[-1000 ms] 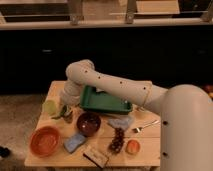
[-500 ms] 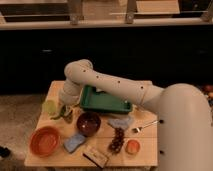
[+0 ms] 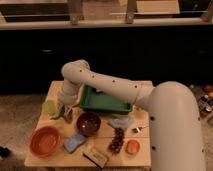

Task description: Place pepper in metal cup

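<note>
My gripper (image 3: pixel 63 108) hangs low over the left part of the wooden table (image 3: pixel 140 87), just right of the pale yellow-green cup (image 3: pixel 49 106). The small dark green pepper (image 3: pixel 56 116) shows just below and left of the gripper, at its tip; I cannot tell whether it is held or lying on the table. The small dark-grey metal cup (image 3: pixel 69 116) stands right beside the gripper, between the pale cup and the dark brown bowl (image 3: pixel 88 123). The gripper partly hides it.
A green tray (image 3: pixel 105 101) lies behind the bowl. An orange bowl (image 3: pixel 44 140) sits front left, with a blue sponge (image 3: pixel 74 142), a snack bar (image 3: pixel 96 156), grapes (image 3: pixel 117 140), an orange fruit (image 3: pixel 132 146) and a blue-grey cloth (image 3: pixel 120 122) nearby.
The arm has shifted slightly to the left, and the gripper stays low by the pale cup and the metal cup. Nothing else on the table has moved.
</note>
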Motion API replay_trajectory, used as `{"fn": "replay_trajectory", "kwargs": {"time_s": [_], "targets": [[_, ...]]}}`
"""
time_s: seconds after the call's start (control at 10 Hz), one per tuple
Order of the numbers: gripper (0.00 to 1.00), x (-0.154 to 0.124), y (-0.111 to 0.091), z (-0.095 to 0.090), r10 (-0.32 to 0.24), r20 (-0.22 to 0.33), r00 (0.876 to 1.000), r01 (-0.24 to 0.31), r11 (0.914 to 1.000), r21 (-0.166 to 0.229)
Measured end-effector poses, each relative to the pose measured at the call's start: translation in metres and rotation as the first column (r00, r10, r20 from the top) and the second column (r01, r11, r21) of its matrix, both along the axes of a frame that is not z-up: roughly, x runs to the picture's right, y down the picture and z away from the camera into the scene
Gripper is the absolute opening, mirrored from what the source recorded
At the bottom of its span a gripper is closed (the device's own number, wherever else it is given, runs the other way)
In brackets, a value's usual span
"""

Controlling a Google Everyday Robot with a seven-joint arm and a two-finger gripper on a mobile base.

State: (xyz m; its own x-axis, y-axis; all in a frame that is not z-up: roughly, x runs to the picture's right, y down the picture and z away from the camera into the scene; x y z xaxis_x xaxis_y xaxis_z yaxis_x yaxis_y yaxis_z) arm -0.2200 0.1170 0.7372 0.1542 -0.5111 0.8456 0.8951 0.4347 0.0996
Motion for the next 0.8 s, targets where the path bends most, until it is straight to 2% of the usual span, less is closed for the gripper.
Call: {"fn": "replay_trajectory", "kwargs": {"time_s": [0.8], "targets": [[0.0, -0.006, 0.003, 0.028, -0.013, -0.03, 0.999, 0.012, 0.9993, -0.035]]}}
